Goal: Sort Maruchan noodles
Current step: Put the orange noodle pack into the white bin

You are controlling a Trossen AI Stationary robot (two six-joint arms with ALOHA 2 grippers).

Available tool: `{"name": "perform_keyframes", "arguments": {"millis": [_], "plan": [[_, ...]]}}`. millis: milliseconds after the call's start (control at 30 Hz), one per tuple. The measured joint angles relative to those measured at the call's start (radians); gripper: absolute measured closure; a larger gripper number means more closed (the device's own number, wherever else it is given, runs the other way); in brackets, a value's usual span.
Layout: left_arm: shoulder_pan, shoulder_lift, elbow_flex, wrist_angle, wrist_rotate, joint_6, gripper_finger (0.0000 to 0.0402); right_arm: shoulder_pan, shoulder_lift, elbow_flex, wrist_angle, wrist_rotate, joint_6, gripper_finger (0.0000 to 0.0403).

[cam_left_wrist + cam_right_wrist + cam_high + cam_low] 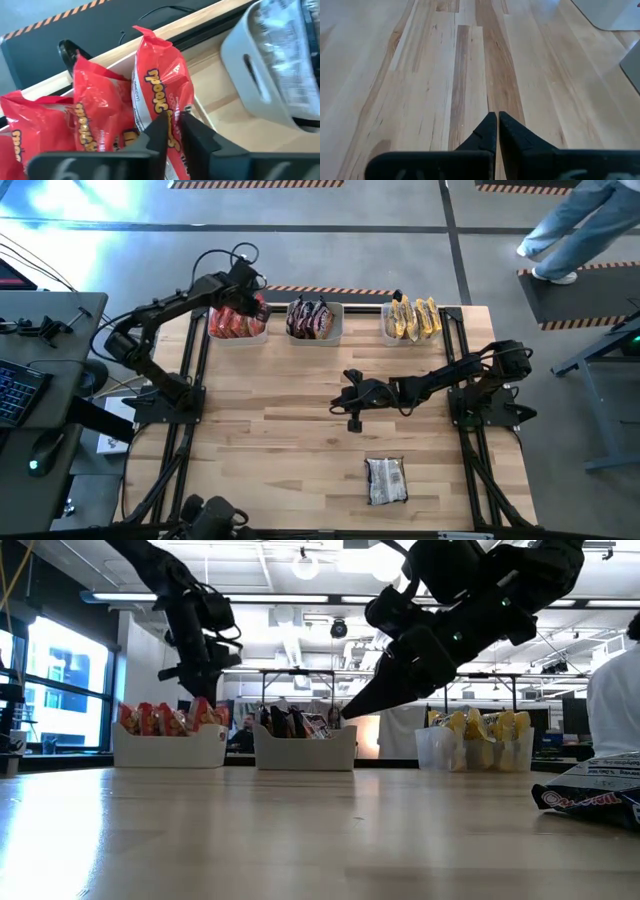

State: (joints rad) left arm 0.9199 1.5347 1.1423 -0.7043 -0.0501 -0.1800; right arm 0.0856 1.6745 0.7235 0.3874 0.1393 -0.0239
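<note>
Three pale bins stand along the table's far edge. The left bin (238,335) holds red-orange Maruchan packets (100,115) on end, the middle bin (314,332) holds dark ones (312,316), and the right bin (410,335) holds yellow ones (412,316). A silver-and-dark packet (386,480) lies flat near the table's front right. My left gripper (175,119) hangs over the left bin, fingers slightly open, closing and pointing steeply down at one red packet (162,85); the packet shows between them. My right gripper (497,117) hovers shut above the bare middle of the table (350,408). My left gripper's closing fingertips (161,125) stand either side of the tallest red packet, coming from above at a slant. I cannot tell whether they touch it. The packet stands on end in the bin among the other red ones.
Bare wooden tabletop (270,430) stretches across the left and middle near side. The middle bin's wall (250,75) is close beside my left gripper. A desk with a keyboard (20,390) stands left of the table. A person (575,230) walks beyond the far right corner.
</note>
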Motion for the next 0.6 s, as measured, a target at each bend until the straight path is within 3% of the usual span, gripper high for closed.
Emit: {"name": "perform_keyframes", "arguments": {"millis": [167, 600], "plan": [[0.000, 0.008, 0.000, 0.000, -0.016, 0.011, 0.0398, 0.000, 0.000, 0.000, -0.006, 0.000, 0.001, 0.0402], [-0.001, 0.004, -0.080, 0.064, -0.068, 0.063, 0.0399, 0.000, 0.000, 0.000, -0.010, 0.000, 0.017, 0.0402]]}}
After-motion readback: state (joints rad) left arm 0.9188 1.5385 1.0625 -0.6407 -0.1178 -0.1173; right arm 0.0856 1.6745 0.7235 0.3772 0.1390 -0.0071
